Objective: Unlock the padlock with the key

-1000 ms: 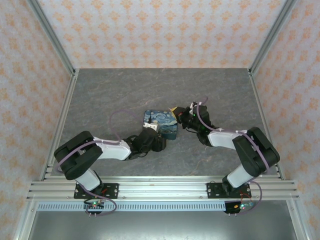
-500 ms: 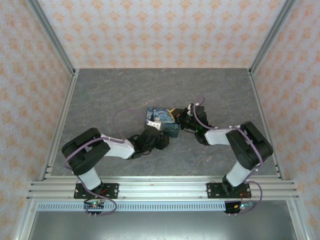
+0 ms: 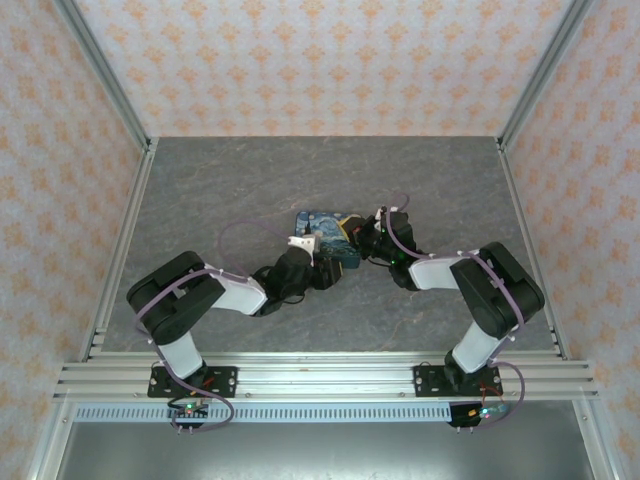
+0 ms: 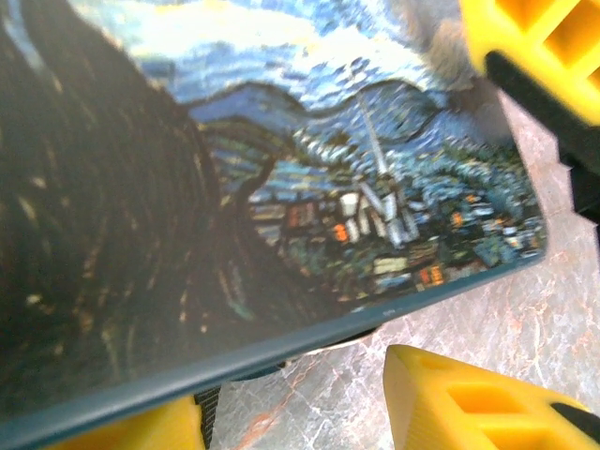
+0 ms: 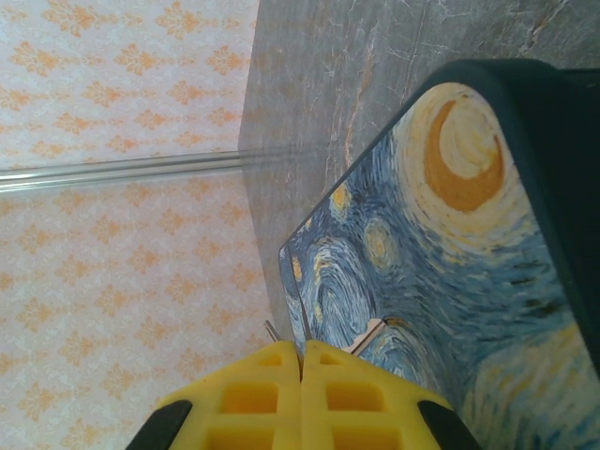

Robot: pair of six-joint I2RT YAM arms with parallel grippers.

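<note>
The blue-and-yellow Starry Night box (image 3: 322, 232) lies mid-table between both arms. My left gripper (image 3: 303, 256) is at its near edge. In the left wrist view the box (image 4: 281, 169) overlaps the left finger (image 4: 103, 433), while the right finger (image 4: 469, 403) stands just clear of it. The jaws are apart with bare table between them, so my left gripper (image 4: 291, 380) is open. My right gripper (image 3: 352, 232) (image 5: 302, 349) is at the box's right end, shut on a thin metal key (image 5: 271, 330) whose tip pokes out beside the box (image 5: 441, 244). The padlock is hidden.
A yellow finger (image 4: 539, 47) of my right gripper sits at the box's far right corner. Grey stone-look tabletop (image 3: 230, 180) runs to patterned walls with metal frame posts (image 3: 105, 75). A metal rail (image 3: 320, 378) crosses the near edge by the arm bases.
The box has slid away from the arm bases and turned a little. My left gripper followed it and its jaws narrowed. My right gripper stayed against the box's right end.
</note>
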